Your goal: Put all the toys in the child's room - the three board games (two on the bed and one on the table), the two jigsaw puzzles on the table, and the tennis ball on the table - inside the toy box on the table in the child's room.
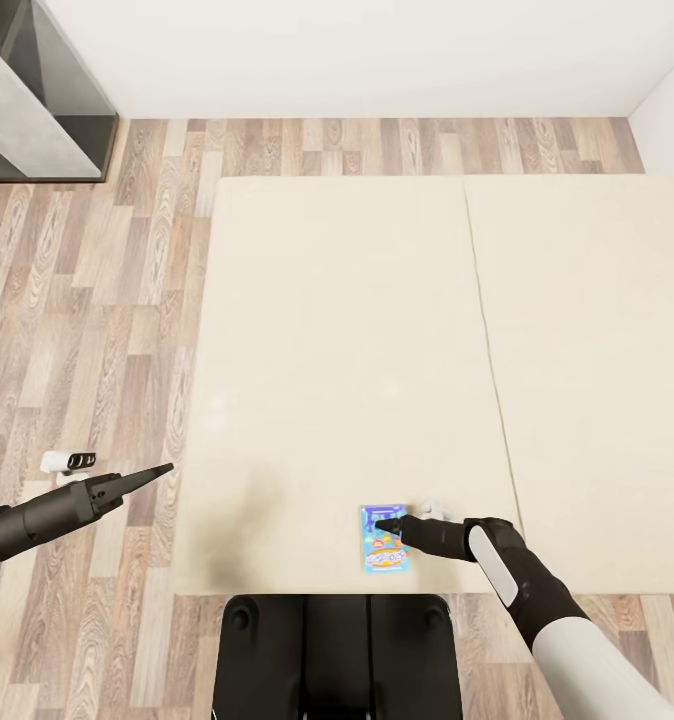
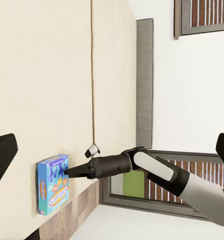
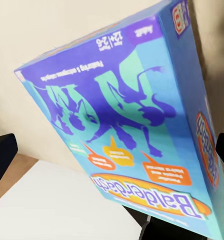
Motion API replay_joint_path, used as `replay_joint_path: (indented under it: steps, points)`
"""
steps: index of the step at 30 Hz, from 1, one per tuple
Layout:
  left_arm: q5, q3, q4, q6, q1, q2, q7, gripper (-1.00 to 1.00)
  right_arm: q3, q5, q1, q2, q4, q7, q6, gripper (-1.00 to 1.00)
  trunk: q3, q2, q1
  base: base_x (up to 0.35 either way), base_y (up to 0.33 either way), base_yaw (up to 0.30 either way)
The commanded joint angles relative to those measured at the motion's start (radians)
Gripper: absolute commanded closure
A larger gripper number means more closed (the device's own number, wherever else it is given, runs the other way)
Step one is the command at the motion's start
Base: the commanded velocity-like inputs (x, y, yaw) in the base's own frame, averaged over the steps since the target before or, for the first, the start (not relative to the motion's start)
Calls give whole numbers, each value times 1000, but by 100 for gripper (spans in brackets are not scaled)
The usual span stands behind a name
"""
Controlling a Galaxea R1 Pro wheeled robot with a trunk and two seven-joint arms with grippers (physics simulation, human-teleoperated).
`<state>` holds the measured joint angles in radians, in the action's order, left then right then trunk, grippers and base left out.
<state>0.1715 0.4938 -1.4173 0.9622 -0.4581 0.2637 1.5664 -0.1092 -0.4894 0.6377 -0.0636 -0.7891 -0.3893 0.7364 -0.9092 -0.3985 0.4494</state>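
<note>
The right gripper is reaching over the flat blue printed board game lying near the plain beige bed's near edge; whether its fingers are spread or closed I cannot tell. It should straddle the box's edge squarely before closing.

The blue board game between the right gripper's fingers reads "Balderdash" on its lid; the smaller print is illegible.

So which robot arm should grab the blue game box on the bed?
The right. Its right gripper already sits over the flat blue printed board game box near the front edge of the plain beige bed. The left gripper hangs out over the wood-plank floor, off to the side.
</note>
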Motion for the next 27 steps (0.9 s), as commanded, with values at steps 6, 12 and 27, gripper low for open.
replay_joint_path:
  steps: [6,12,27]
  points:
    - [-1,0,0,11,0,0,4,-100,-4,0,0,-1,-1,-2,3,-100,-1,-2,1,0,47,0]
    - [-1,0,0,12,0,0,4,-100,-6,0,0,1,-2,-2,3,-100,-1,-2,1,0,166,0]
    - [-1,0,0,11,0,0,4,-100,-7,1,0,1,-3,-2,3,-100,-1,-2,1,0,170,0]
